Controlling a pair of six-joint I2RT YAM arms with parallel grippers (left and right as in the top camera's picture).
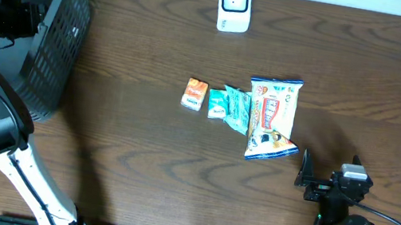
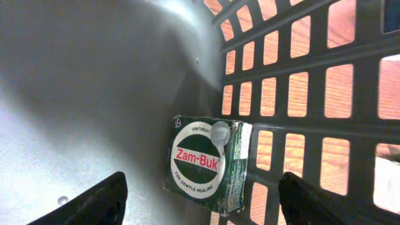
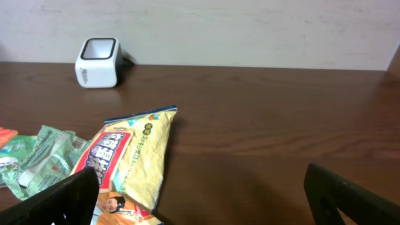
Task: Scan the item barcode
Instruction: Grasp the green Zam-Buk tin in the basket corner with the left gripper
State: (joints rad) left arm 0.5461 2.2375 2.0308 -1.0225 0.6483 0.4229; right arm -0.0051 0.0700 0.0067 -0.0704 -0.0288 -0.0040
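A dark green Zam-Buk box [image 2: 206, 164] lies inside the basket, against its slotted wall [image 2: 300, 94]. My left gripper [image 2: 203, 200] hangs open over the box, one finger on each side and neither touching it. From overhead the left gripper [image 1: 15, 6] is seen reaching into the basket [image 1: 54, 65]. The white barcode scanner [image 1: 234, 5] stands at the table's far edge, and the right wrist view shows the scanner [image 3: 98, 62] too. My right gripper [image 1: 304, 173] is open and empty near the front right, just beside the yellow snack bag [image 1: 271, 117].
On the table's middle lie an orange box [image 1: 195, 94], a green packet [image 1: 229, 107] and the yellow snack bag [image 3: 131, 159]. The tall dark mesh basket fills the far left corner. Bare brown table [image 3: 269, 137] lies ahead of the right gripper [image 3: 200, 200].
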